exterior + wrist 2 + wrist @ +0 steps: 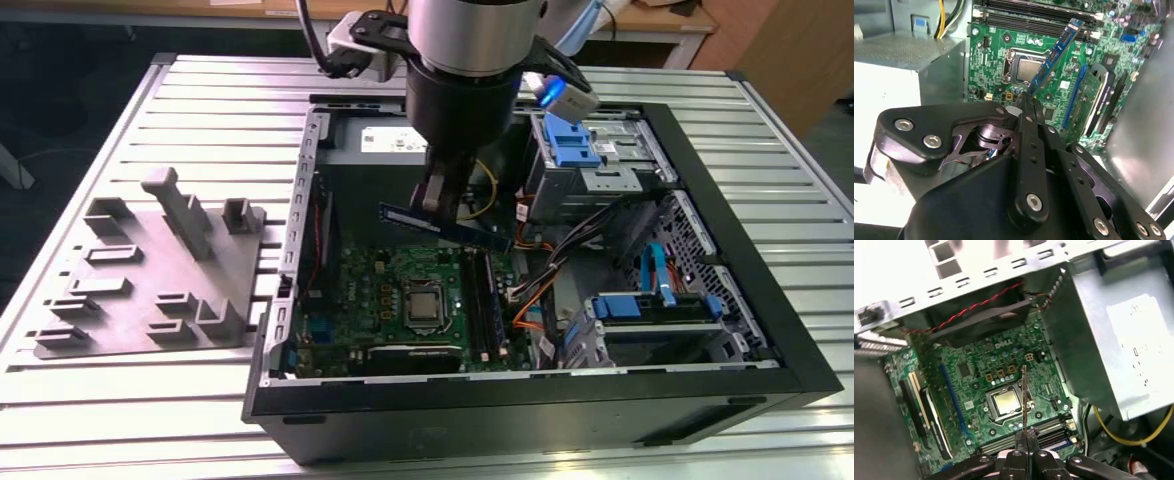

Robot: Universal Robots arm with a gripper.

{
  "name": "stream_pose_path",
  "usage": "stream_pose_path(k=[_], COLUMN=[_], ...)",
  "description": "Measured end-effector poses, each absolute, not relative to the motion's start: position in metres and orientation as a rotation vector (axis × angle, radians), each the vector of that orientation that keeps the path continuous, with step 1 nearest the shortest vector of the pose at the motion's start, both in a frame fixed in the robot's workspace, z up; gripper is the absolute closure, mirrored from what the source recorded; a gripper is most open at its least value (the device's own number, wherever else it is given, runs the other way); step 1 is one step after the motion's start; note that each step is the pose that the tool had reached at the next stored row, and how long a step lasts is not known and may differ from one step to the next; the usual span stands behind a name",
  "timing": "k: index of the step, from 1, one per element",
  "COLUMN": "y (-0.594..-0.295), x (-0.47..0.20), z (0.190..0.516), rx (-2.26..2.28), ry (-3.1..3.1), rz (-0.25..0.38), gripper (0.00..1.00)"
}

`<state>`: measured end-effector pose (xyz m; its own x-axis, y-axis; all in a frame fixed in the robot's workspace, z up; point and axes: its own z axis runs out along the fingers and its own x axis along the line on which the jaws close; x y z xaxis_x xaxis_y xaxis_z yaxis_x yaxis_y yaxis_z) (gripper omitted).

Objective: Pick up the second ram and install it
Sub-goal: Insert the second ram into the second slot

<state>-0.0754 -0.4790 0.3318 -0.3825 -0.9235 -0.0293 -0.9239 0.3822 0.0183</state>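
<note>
One end effector [437, 202] grips the second ram [474, 233] over the mobo [380, 290] inside an open PC case [534, 400].

Here's the arm [467, 35], a broad silver-grey cylinder running into a glossy black collar [461, 105]. A white box [355, 35] and a black cable [308, 40] sit on one flank, a blue-lit grey block [554, 92] on the other. In the second wrist view, the gripper [1027, 98] is matte black and shiny purplish metal, with rounded link plates [929, 131], a long slim finger bar [1029, 145] and silver socket-head screws [904, 124] at the pivots.
</note>
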Motion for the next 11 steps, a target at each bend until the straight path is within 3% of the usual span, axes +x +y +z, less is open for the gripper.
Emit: stream_pose_path(k=[11], y=[-0.4790], x=[-0.0755], z=[0.3311], rx=[-1.504], ry=[2.738], rz=[0.047], gripper=[0.89])
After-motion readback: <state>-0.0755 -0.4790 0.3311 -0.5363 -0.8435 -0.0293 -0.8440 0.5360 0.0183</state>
